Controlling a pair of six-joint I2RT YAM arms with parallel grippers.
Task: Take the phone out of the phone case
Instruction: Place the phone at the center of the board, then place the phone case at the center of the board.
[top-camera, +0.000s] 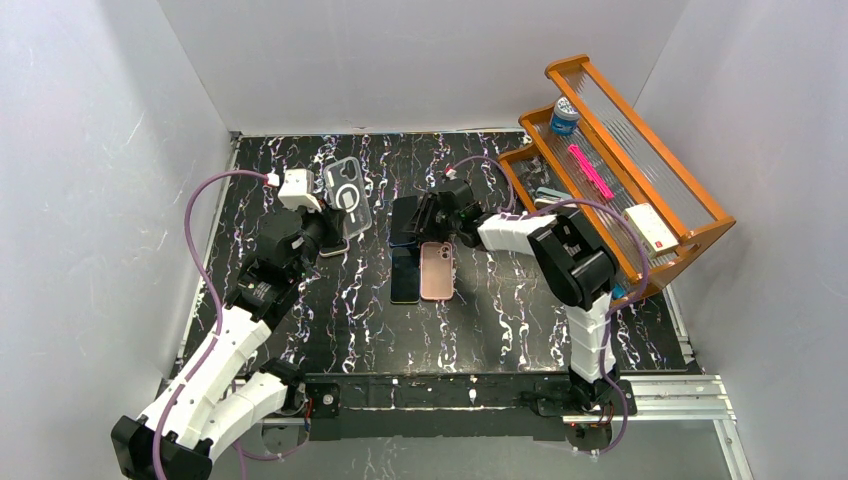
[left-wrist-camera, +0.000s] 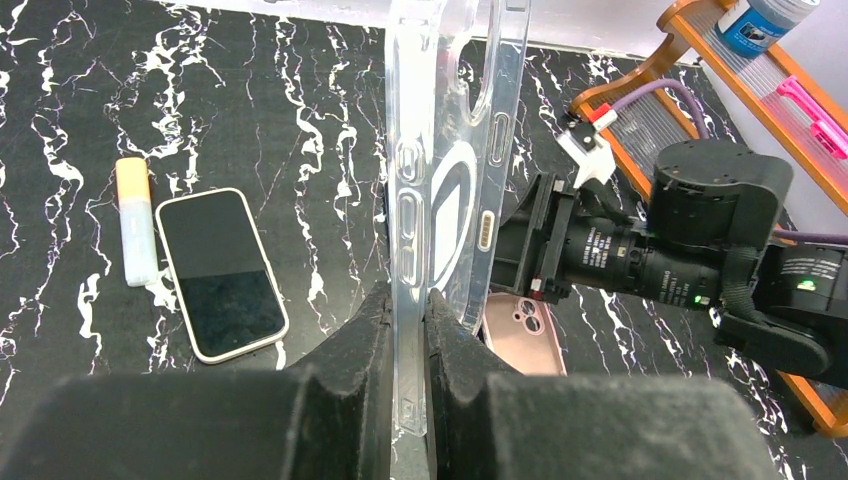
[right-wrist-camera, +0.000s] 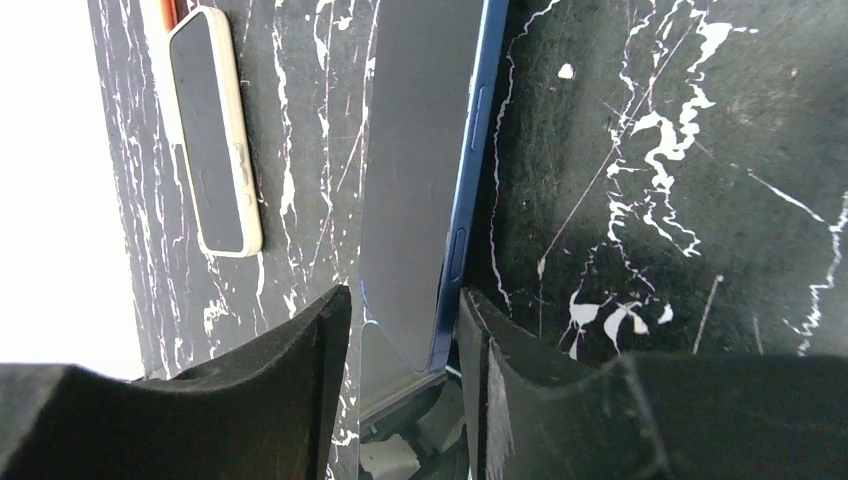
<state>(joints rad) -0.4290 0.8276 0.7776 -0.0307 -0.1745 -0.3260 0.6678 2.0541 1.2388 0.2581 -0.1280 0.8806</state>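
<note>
Starting at the left gripper, its jaws are clamped on one edge of the clear, transparent plastic phone case, which is held upright and empty over the far-left part of the black marble-patterned table. The right gripper is letting go of the slim dark-blue phone, near the table's middle towards the far edge. Separation is judged complete; only setting the case down is left.

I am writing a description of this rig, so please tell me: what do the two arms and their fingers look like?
Both the left arm and right arm have white shell links with black joints. A purple cable loops along each. The fingers are black, blocky and matte.
</note>
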